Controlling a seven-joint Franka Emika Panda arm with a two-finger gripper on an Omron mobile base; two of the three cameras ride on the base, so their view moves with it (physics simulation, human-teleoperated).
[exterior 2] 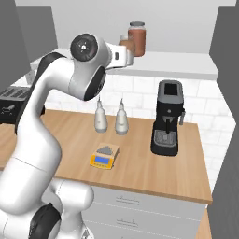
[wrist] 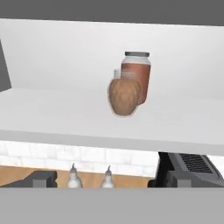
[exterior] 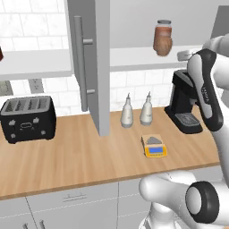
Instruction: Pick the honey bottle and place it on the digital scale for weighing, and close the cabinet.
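The honey bottle (wrist: 124,96) stands on the cabinet (exterior: 91,67) shelf touching the taller jar (wrist: 137,74), and the hand (wrist: 107,179) faces it, fingers wide apart and empty; the digital scale (exterior: 154,146) waits on the surface (exterior: 67,154) below.

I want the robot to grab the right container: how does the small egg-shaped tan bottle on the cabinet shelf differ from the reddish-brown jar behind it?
The egg-shaped tan-brown honey bottle is shorter and rounder; the reddish-brown jar is taller and straight-sided. The bottle is paler tan, the jar darker red-brown with a grey lid. The bottle stands in front, partly covering the jar. Both stand upright on the pale shelf.
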